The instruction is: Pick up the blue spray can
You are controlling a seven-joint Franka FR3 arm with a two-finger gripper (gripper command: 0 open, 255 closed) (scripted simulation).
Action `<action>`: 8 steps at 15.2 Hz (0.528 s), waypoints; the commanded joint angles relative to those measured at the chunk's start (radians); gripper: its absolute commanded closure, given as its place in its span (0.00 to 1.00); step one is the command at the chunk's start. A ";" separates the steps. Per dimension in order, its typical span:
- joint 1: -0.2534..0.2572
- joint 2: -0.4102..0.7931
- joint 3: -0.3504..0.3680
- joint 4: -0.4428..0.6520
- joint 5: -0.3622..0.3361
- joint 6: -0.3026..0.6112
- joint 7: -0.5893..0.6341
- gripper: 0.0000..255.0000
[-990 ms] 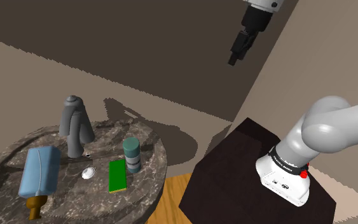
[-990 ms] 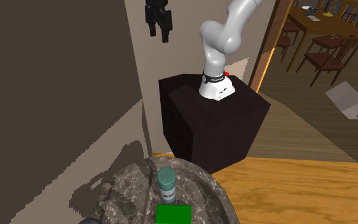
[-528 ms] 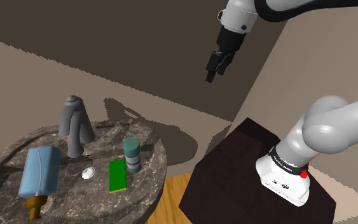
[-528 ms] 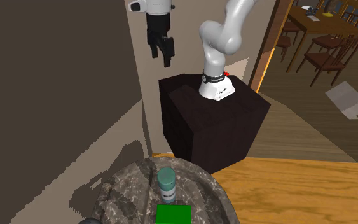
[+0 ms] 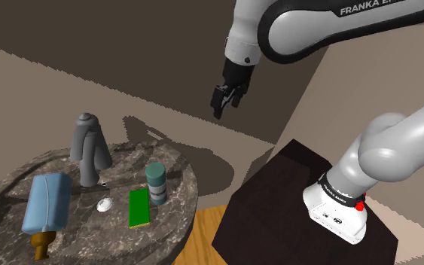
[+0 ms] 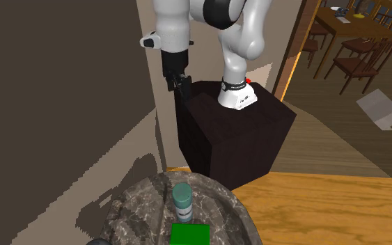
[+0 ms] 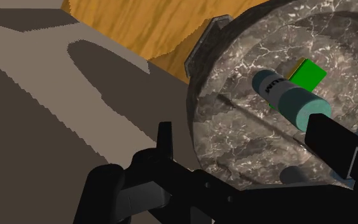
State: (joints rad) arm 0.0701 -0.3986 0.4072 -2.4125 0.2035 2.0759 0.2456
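Shoulder view, and the round worktop (image 5: pixel 176 172) is a dark grey slab veined in white like marble, with a raised rim running round it. The spray can (image 5: pixel 156 184) stands upright near the worktop's edge on the side facing the stand (image 5: pixel 278 203): a short cylinder with a rounded teal cap, a grey body and a pale label band with dark lettering. Just beside it, further in from that edge, a flat bright green slab (image 5: pixel 138 208) lies on the stone. Past that sits a small white rounded thing (image 5: pixel 104 204), then a pale blue flat-sided bottle (image 5: pixel 47 202) on its side with a brown neck. A matte grey bottle shape with a domed top (image 5: pixel 89 150) stands toward the far edge. The tool (image 5: pixel 220 108), all black, hangs high in front of the brown wall, well apart from the can, its two fingers parted with nothing between them. The stand is a dark, almost black box on a wood-grain floor (image 6: pixel 326 209).
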 commanded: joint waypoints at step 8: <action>-0.011 0.366 0.162 0.153 -0.180 0.172 0.287 0.00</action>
State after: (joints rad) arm 0.0573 -0.0736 0.5550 -2.2791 0.0521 2.2350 0.4936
